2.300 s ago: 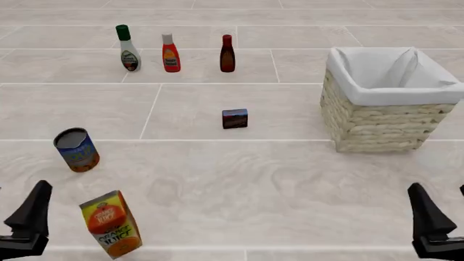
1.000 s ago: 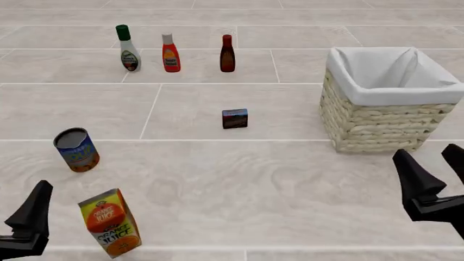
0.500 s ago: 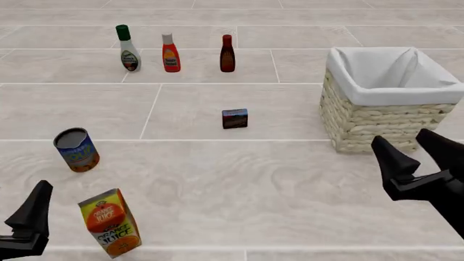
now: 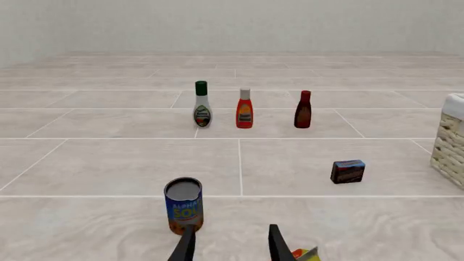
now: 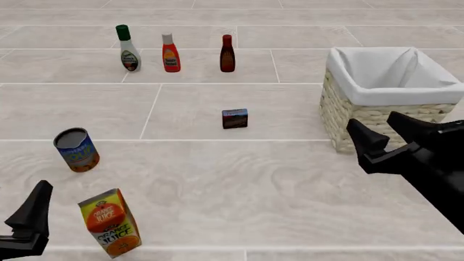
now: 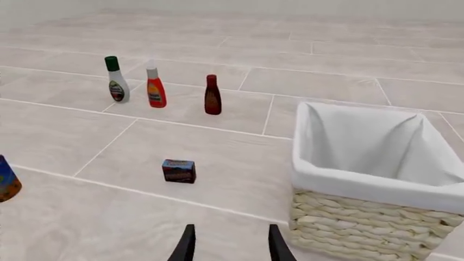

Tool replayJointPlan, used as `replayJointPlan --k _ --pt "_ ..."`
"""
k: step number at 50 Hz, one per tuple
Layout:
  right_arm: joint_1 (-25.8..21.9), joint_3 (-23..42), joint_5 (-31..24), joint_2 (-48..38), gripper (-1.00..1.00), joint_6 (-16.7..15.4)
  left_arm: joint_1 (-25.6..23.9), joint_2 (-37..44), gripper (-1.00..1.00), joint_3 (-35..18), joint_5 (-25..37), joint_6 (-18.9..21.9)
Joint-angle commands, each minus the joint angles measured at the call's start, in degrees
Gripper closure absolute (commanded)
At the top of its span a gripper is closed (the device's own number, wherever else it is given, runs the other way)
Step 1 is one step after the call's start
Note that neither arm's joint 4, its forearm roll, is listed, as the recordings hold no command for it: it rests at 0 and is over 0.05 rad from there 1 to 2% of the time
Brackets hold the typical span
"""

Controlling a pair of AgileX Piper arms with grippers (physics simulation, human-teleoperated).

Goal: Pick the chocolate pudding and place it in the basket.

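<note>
Pale tiled table surface (image 5: 217, 179) with thin grout lines, running off toward a plain light wall in the left wrist view. Nearest in, at the front view's lower left, the left gripper (image 4: 227, 243) sits low, its 2 dark fingers parted with nothing between them. Right beside it stands an orange juice carton (image 5: 110, 222), tilted a little. A bit further on, a blue-labelled can (image 5: 76, 149), upright, open grey top showing.

Over on the right, the right gripper (image 5: 383, 134) hangs above the table in front of the basket's near wall, 2 fingers spread wide, empty.

Mid-table now: the chocolate pudding (image 5: 235, 118), a small dark brown box standing on the tiles, reddish label across its face, blue strip along one edge. From the right wrist view (image 6: 178, 171) it stands alone, well apart from the gripper, with bare tile between it and the basket.

The basket (image 5: 377, 122), big, square, pale wicker, white cloth folded over its rim, stands to the pudding's right.

At the back, a row of 3 bottles: green-capped white bottle (image 5: 127, 49), red bottle (image 5: 170, 54), dark brown bottle (image 5: 227, 54) with a red cap.
</note>
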State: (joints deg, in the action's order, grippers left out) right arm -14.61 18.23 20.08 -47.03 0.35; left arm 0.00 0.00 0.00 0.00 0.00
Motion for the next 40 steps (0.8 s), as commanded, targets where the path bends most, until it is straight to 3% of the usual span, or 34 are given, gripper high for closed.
replayJointPlan --k 1,40 --pt "-0.45 4.13 0.57 -6.65 -1.00 1.34 0.00 0.00 -1.00 0.00 0.00 0.00" --pt "-3.67 15.88 3.71 -25.03 -1.00 0.33 0.00 0.00 -1.00 0.00 0.00 0.00"
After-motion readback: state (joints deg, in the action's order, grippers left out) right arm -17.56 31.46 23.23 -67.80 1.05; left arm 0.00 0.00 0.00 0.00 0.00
